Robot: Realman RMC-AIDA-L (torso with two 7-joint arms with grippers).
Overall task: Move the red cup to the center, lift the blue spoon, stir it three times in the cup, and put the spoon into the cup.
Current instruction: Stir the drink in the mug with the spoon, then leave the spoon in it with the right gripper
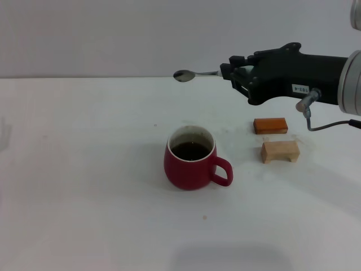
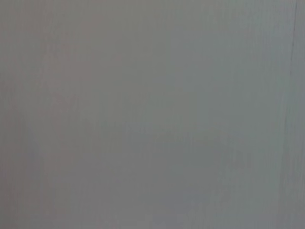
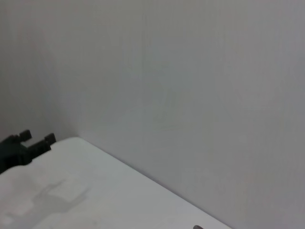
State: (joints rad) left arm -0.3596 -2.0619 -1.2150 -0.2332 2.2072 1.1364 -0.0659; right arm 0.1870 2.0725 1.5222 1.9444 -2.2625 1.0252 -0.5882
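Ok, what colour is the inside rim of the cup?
White, above dark liquid; the red cup shows best in the head view.

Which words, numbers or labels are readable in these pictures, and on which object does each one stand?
White sticker on the right gripper, near its wrist: some dark characters, too small and blurred to read.
The red cup, the blue spoon, the two blocks and the table: no text visible.
Both wrist views: no text.

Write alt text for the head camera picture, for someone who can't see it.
The right gripper holds a slim silver-bowled spoon level in the air, above and behind a squat dark-red ceramic mug of dark liquid on a white table. An orange-brown block and a pale wooden block lie to the mug's right.
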